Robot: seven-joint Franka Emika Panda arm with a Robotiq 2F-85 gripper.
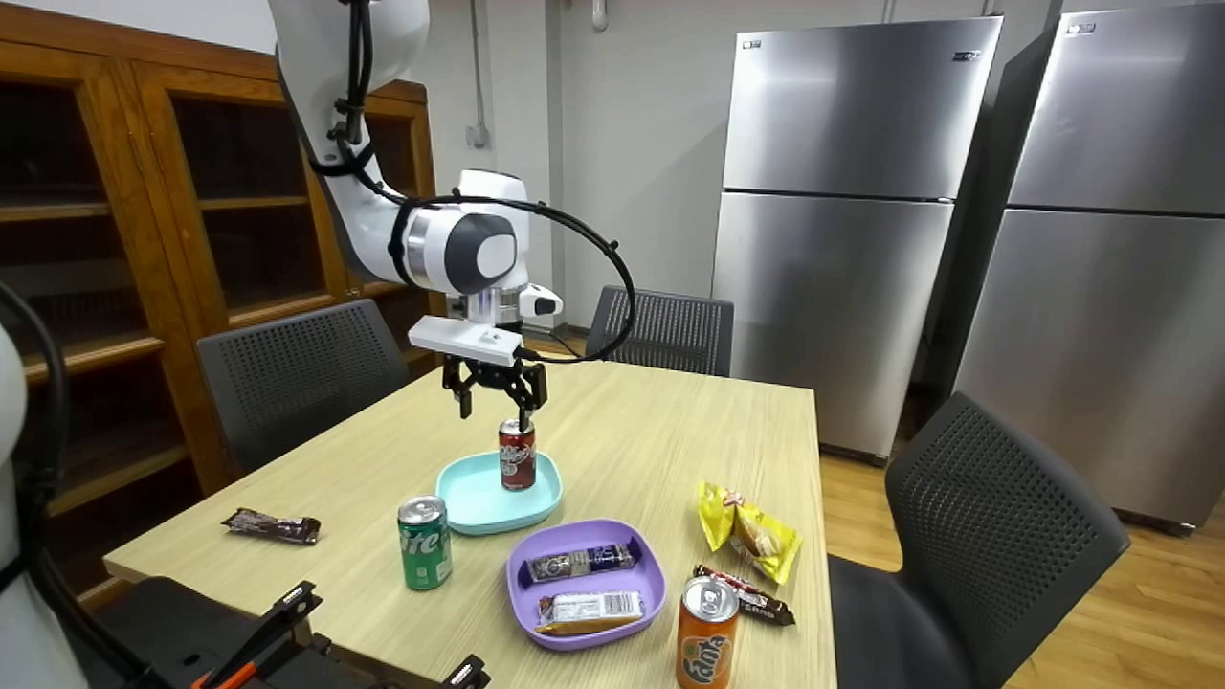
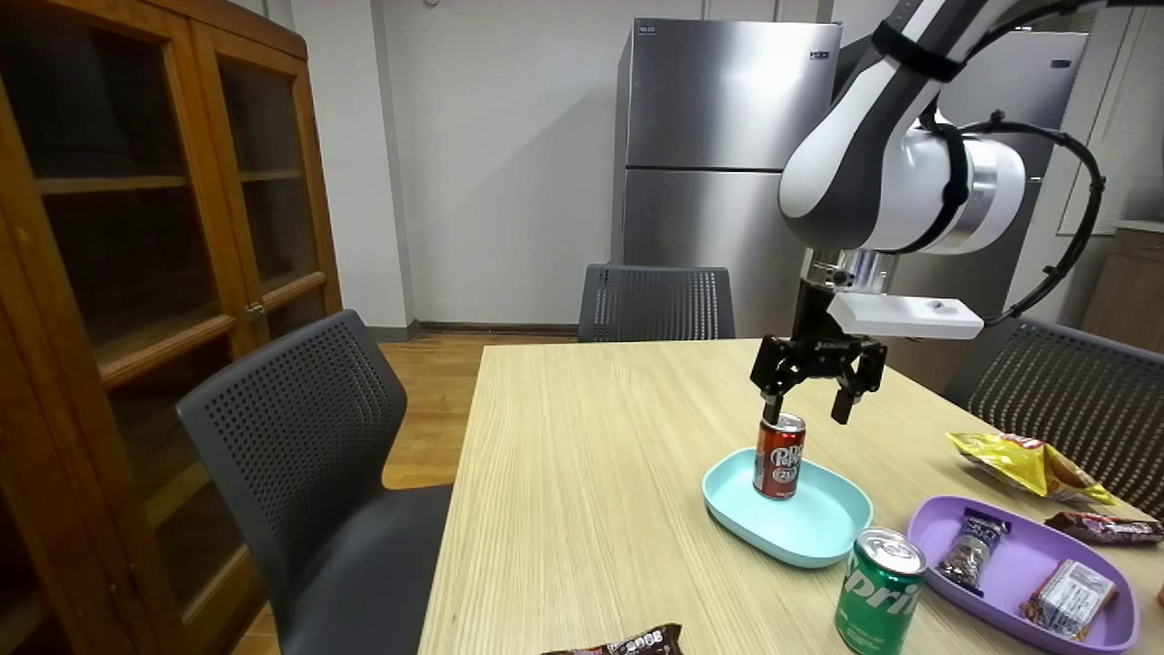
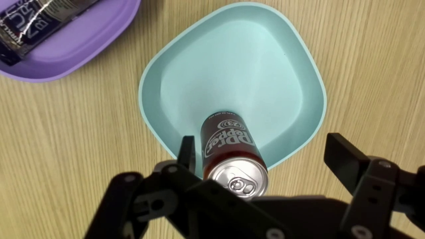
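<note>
My gripper point(image 1: 495, 418) is open with nothing between its fingers, above the turquoise tray point(image 1: 457, 522). In the wrist view the gripper point(image 3: 262, 146) shows its two black fingers spread wide. A dark red Dr Pepper can point(image 3: 229, 136) stands upright inside the turquoise tray point(image 3: 232, 66), near one edge. The can also shows in both exterior views point(image 1: 518, 464) point(image 2: 779, 464). One finger is close beside the top of the can; I cannot tell whether it touches. The other finger is well apart from it. The gripper hides part of the can's lid in the wrist view.
A purple tray point(image 1: 654, 598) holds two wrapped bars. A green Sprite can point(image 1: 425, 545) stands near the turquoise tray. An orange Fanta can point(image 1: 706, 646), a yellow snack bag point(image 1: 751, 531) and dark wrapped bars point(image 1: 273, 526) point(image 1: 756, 603) lie around. Chairs point(image 1: 301, 383) point(image 1: 995, 536) surround the table.
</note>
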